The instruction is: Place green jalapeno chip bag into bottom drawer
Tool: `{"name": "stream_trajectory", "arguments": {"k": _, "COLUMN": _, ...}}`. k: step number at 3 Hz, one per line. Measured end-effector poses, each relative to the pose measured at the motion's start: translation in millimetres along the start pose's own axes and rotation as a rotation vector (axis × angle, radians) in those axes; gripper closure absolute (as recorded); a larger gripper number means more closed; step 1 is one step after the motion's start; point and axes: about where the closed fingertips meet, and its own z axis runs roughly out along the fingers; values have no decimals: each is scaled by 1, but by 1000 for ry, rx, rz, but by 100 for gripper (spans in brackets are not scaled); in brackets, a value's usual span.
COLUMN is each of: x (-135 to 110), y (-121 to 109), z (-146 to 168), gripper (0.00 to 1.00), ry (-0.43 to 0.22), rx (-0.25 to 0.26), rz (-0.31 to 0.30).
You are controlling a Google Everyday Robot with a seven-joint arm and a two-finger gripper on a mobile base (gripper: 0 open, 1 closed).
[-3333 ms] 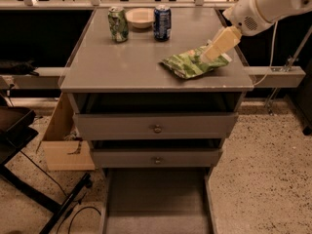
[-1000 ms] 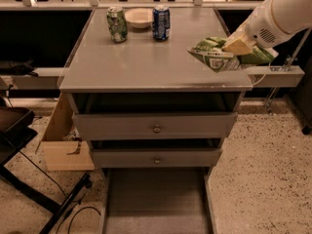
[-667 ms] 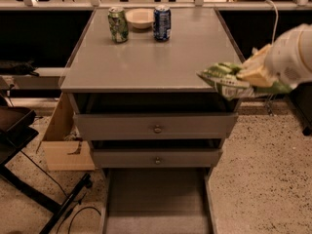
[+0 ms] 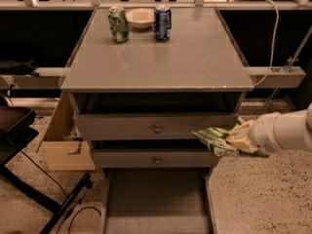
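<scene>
The green jalapeno chip bag (image 4: 214,139), mottled green and white, hangs in the air in front of the cabinet's right side, at the height of the two upper drawers. My gripper (image 4: 238,141) is shut on the bag's right end, with the white arm reaching in from the right edge. The bottom drawer (image 4: 156,199) is pulled open below; its flat grey floor shows, with nothing in it. The bag is above and to the right of the drawer's opening.
On the grey cabinet top (image 4: 161,57) stand a green-white can (image 4: 118,24), a pale bowl (image 4: 140,17) and a blue can (image 4: 162,21). Two upper drawers with round knobs (image 4: 157,128) are shut. A cardboard box (image 4: 63,140) and black chair base (image 4: 29,179) sit at left.
The gripper lifted the bag off the cabinet top, carried it right past the edge, and has lowered it to the front of the upper drawers.
</scene>
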Motion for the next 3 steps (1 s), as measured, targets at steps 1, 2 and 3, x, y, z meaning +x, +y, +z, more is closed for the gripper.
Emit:
{"name": "stream_trajectory", "arguments": {"k": 1, "x": 42, "y": 1, "z": 37, "gripper": 100, "ry": 29, "rx": 22, "rz": 97}}
{"name": "stream_trajectory", "arguments": {"k": 2, "x": 42, "y": -2, "z": 39, "gripper": 100, "ry": 25, "rx": 35, "rz": 115}}
{"name": "stream_trajectory", "arguments": {"k": 3, "x": 44, "y": -1, "z": 61, "gripper": 100, "ry": 19, "rx": 4, "rz": 122}}
